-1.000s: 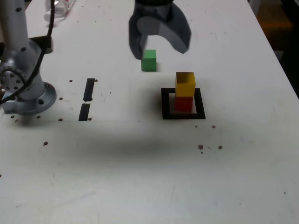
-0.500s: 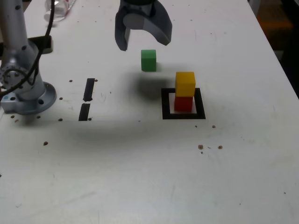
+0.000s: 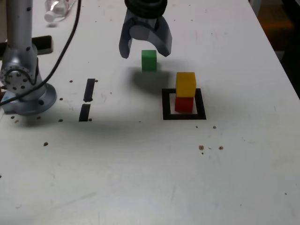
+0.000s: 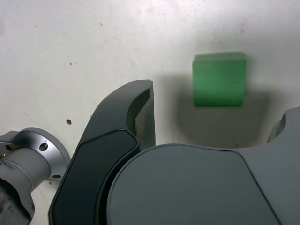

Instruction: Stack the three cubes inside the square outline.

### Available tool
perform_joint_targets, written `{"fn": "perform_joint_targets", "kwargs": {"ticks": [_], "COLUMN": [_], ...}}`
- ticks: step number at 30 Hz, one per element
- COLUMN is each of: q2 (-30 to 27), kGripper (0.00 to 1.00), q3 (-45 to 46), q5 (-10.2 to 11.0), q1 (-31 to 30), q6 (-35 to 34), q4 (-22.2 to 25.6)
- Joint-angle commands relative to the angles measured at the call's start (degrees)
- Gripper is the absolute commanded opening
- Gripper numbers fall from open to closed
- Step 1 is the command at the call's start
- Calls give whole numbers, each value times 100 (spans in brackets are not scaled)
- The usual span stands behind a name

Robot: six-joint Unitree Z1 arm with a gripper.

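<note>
Nearest you in the exterior view lies bare white tabletop (image 3: 140,187) with a few dark specks. Farther in you meet the square outline (image 3: 183,104) of black tape, and inside it the red cube (image 3: 184,103) with the yellow cube (image 3: 186,84) stacked on top, the yellow one sitting a little askew over the red. To that view's left, well apart from the outline, you see two short tape strips (image 3: 87,99) end to end, and beyond them the arm's grey base (image 3: 23,84) with a black cable running up from it. Behind the stack, the green cube (image 3: 149,61) rests on the tabletop by itself, outside the outline. Over it hangs the pincer (image 3: 144,49), its two fingers spread wide and holding nothing; from here you cannot tell whether the cube sits between the fingers or just beyond them. The wrist view shows you what the exterior one does not: the green cube (image 4: 219,79) stands clear of both fingers, with bare tabletop between it and the dark finger (image 4: 126,126), and its shadow falls toward the pincer (image 4: 213,117). That view shows neither the stack nor the outline, and the other finger is cut off at the edge of the picture. At the far corner on the exterior view's left, a clear, crumpled thing is too cropped for you to make out.
</note>
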Motion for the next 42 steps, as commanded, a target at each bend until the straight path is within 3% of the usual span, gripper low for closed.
{"fn": "perform_joint_targets", "kwargs": {"ticks": [1, 22, 36, 42], "q2": [83, 583, 723, 787], "kGripper": [97, 98, 96, 94], "q3": [-19, -358, -340, -337], "q5": [-6, -246, -277, -400], "q1": [79, 554, 855, 888], "q6": [38, 530, 782, 881], "q4": [-26, -294, -354, -378]}}
